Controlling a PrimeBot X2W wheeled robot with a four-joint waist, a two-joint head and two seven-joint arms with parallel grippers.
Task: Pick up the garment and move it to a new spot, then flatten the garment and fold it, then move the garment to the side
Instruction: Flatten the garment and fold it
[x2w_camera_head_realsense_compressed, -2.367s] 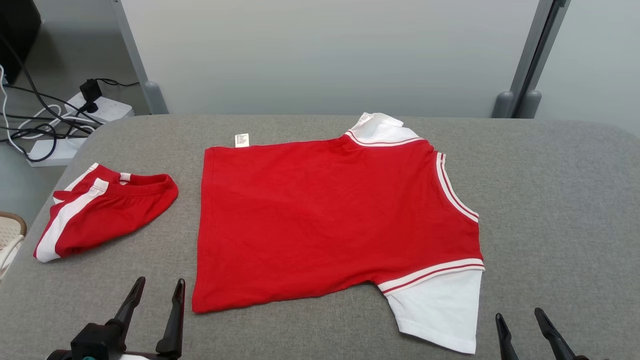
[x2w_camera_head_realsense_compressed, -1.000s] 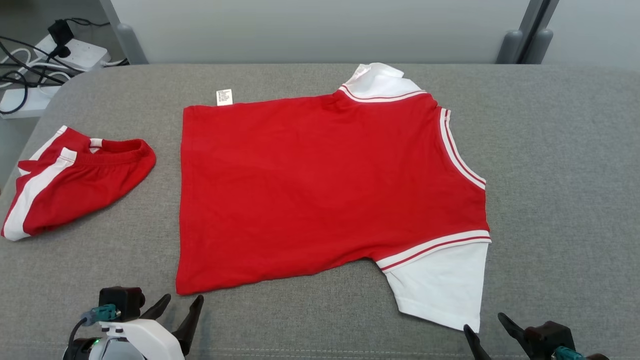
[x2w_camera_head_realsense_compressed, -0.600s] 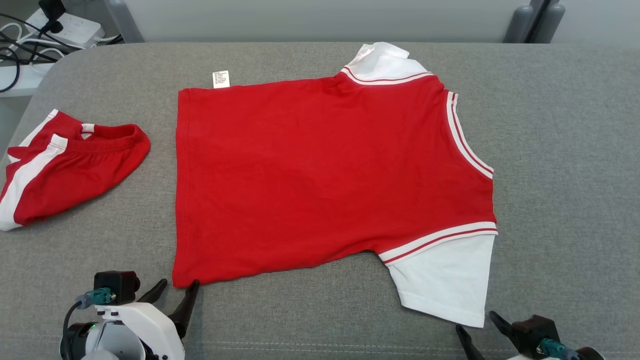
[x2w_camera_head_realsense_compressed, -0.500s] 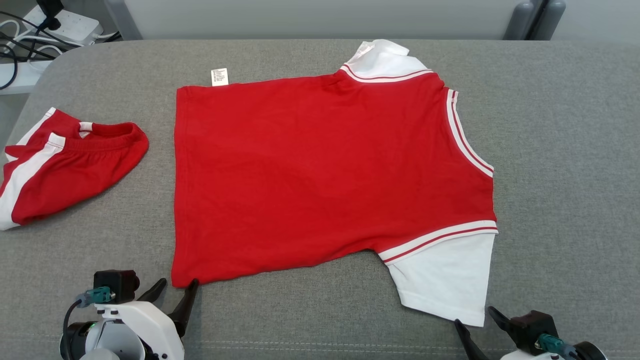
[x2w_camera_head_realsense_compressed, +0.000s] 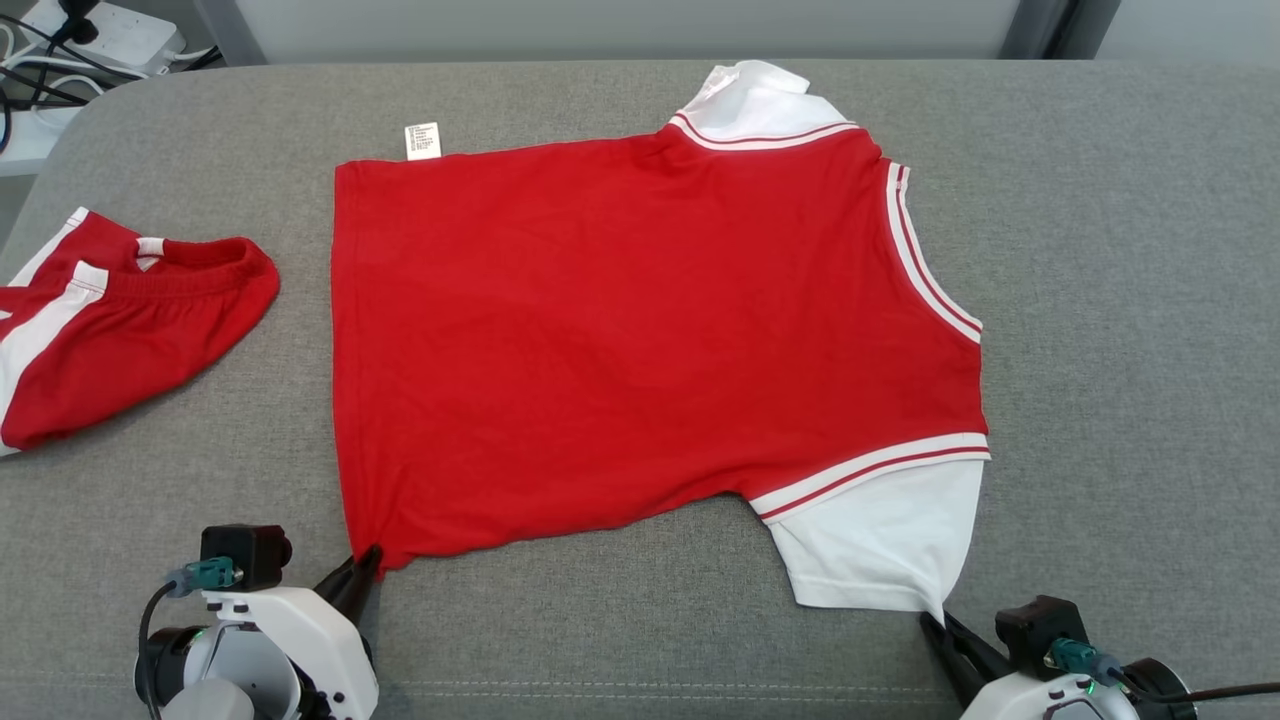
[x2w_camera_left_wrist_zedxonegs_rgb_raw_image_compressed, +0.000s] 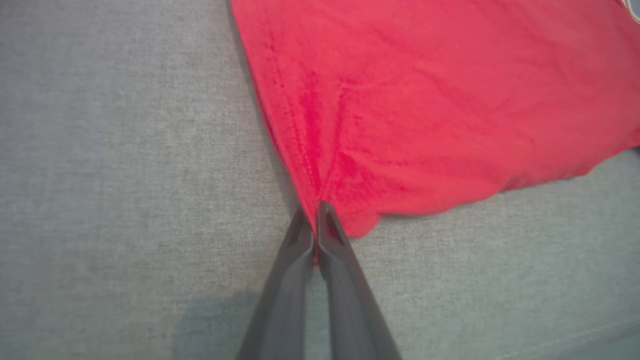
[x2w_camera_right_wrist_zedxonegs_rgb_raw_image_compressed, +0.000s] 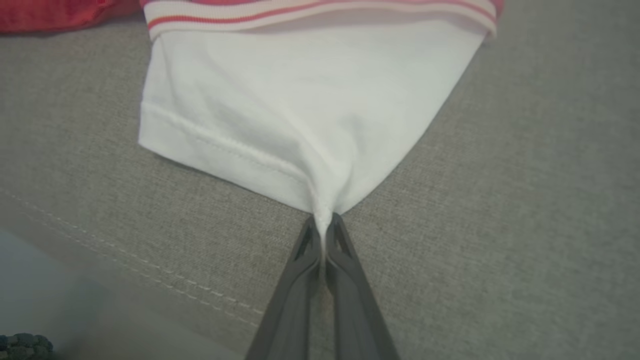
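The garment (x2w_camera_head_realsense_compressed: 640, 330) is a red shirt with white sleeves and red-and-white trim, spread flat on the grey padded table (x2w_camera_head_realsense_compressed: 1120, 260). My left gripper (x2w_camera_head_realsense_compressed: 368, 560) is shut on the shirt's near left hem corner, and the left wrist view has red cloth (x2w_camera_left_wrist_zedxonegs_rgb_raw_image_compressed: 400, 110) bunched and pinched between the fingertips of the left gripper (x2w_camera_left_wrist_zedxonegs_rgb_raw_image_compressed: 315, 222). My right gripper (x2w_camera_head_realsense_compressed: 935, 618) is shut on the near corner of the white sleeve (x2w_camera_head_realsense_compressed: 880, 540). In the right wrist view the sleeve (x2w_camera_right_wrist_zedxonegs_rgb_raw_image_compressed: 310, 110) puckers into the closed tips of the right gripper (x2w_camera_right_wrist_zedxonegs_rgb_raw_image_compressed: 324, 225).
Red shorts with white side stripes (x2w_camera_head_realsense_compressed: 110, 320) lie folded at the table's left edge. A white care label (x2w_camera_head_realsense_compressed: 422, 141) sticks out from the shirt's far hem. Cables and a power strip (x2w_camera_head_realsense_compressed: 80, 35) lie on the floor at the far left. Bare table stretches to the right.
Both grippers went from open to shut, each pinching its corner of the shirt; the cloth now puckers at both tips. The head camera tilted further down, shifting the picture.
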